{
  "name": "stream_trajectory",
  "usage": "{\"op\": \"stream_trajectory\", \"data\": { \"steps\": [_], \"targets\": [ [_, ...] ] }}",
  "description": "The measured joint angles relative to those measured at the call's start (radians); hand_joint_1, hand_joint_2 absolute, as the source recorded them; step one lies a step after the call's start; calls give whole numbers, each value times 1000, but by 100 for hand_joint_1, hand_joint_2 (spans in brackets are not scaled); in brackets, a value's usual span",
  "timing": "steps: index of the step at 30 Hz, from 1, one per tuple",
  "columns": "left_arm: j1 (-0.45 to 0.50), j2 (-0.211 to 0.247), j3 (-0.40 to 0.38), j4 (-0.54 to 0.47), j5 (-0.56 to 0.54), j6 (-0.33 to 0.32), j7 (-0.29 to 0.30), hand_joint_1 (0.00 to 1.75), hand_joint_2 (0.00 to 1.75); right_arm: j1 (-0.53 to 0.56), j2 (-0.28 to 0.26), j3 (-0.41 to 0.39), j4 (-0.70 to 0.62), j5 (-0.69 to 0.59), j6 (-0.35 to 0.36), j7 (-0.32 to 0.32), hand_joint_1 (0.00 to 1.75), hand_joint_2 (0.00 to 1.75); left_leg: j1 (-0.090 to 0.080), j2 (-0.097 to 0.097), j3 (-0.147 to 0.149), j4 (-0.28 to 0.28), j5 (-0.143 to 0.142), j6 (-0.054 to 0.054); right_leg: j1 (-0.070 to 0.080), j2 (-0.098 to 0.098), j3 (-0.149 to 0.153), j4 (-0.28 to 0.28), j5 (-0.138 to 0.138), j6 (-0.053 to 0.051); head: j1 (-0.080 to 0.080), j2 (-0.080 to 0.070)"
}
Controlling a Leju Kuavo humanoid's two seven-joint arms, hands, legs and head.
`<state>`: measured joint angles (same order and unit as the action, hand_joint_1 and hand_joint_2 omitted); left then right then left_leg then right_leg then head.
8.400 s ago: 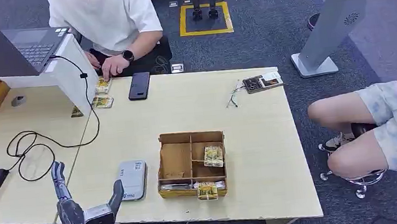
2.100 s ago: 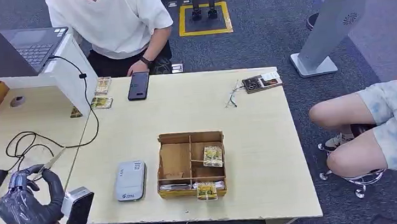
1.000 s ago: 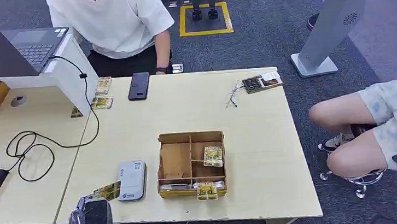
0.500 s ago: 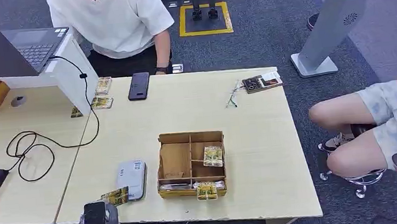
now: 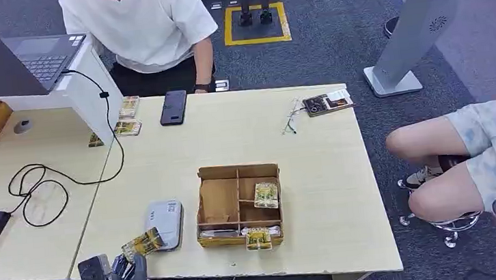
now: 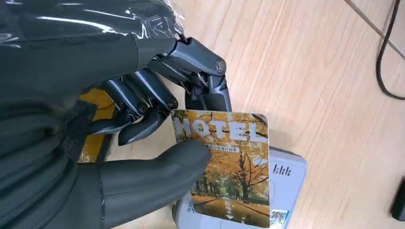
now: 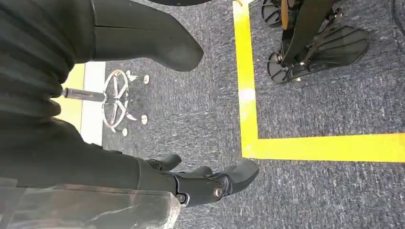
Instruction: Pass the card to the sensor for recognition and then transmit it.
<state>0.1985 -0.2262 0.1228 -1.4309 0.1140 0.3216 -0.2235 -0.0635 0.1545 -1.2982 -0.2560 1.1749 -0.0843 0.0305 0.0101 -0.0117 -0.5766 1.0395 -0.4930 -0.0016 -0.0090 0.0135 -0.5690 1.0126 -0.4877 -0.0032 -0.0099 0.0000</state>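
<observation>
Since half a second ago, card (image 5: 143,244) has tipped and edged onto near corner of grey card reader (image 5: 165,223). Left hand (image 5: 126,275) at desk's (image 5: 317,174) near edge; thumb and fingers (image 6: 143,102) pinch the card's short end, long axis running away from fingers over the reader. Reader lies just ahead of fingers, divided cardboard box (image 5: 240,206) beyond. Right hand (image 7: 191,183) hangs over carpet, fingers loosely apart, holding nothing; left is nearer.

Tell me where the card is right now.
Head view, near-left table edge: the left hand holds the card over the grey sensor's near corner.
</observation>
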Motion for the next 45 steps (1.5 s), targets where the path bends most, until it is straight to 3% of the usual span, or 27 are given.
{"op": "stream_trajectory", "data": {
  "steps": [8,17,23,45],
  "targets": [
    [-11,0,15,16,25,53,-17,175,175,0,0,0,0,2,-2,0,0,175,0,0,0,0,0,0,0,0,1,0,0,0,0,0],
    [-16,4,16,41,-107,210,-59,175,175,0,0,0,2,2,-8,1,0,175,0,0,1,0,0,0,0,0,0,0,0,0,0,0],
    [-17,4,15,50,-253,336,-93,175,175,0,2,0,2,2,-8,1,0,175,0,0,1,0,0,0,0,0,0,0,0,0,0,0],
    [-2,-7,10,16,-469,341,-69,175,175,-1,8,0,2,5,-2,3,0,175,0,0,0,0,0,0,0,0,0,0,0,0,0,0]
  ]
}}
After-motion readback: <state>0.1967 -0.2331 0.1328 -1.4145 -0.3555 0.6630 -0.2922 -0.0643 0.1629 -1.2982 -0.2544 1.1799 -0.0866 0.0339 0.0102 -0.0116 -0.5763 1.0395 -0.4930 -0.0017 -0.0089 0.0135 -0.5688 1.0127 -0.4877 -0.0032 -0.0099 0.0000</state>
